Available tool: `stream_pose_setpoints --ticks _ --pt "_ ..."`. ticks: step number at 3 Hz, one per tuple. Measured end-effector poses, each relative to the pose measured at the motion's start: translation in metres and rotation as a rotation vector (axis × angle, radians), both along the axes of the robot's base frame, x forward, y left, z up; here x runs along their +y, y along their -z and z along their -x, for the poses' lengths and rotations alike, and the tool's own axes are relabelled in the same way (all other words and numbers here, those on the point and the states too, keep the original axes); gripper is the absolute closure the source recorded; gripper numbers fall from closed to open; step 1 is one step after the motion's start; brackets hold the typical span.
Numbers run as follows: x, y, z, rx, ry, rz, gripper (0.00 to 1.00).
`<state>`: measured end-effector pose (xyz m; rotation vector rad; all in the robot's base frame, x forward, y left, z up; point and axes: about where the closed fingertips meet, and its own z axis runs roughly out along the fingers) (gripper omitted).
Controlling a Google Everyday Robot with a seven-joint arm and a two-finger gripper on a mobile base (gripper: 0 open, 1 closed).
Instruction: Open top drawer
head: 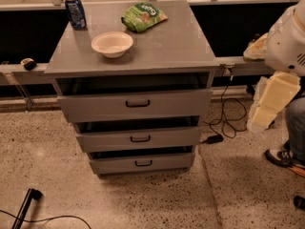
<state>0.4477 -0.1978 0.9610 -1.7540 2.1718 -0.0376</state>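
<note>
Barely begun: the top drawer (181, 104) is not pulled out and the gripper (259, 120) is off to the right.

The top drawer sits just under the tabletop of the grey cabinet (176, 46). Its tall front is about in line with the fronts below, so I judge it shut or at most a crack ajar, and its black handle (137, 103) is untouched. The gripper hangs at the low end of the pale arm at the right edge, well apart from the cabinet and touching nothing. It is open. What is left is to reach the handle, take hold and pull. There are three drawers, counting the middle drawer (171, 138) and the bottom drawer (167, 162), each with one handle. On top are one bowl (112, 44), one can (75, 12) and one green snack bag (143, 16).
</note>
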Motion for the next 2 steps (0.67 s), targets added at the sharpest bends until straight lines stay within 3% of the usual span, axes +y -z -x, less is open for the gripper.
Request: stream_pose_setpoints --ticks 1,2 --pt "0.032 0.083 -0.011 0.104 -0.129 -0.072 0.0" --pt "0.043 0.126 -0.013 0.137 -0.209 -0.088 0.0"
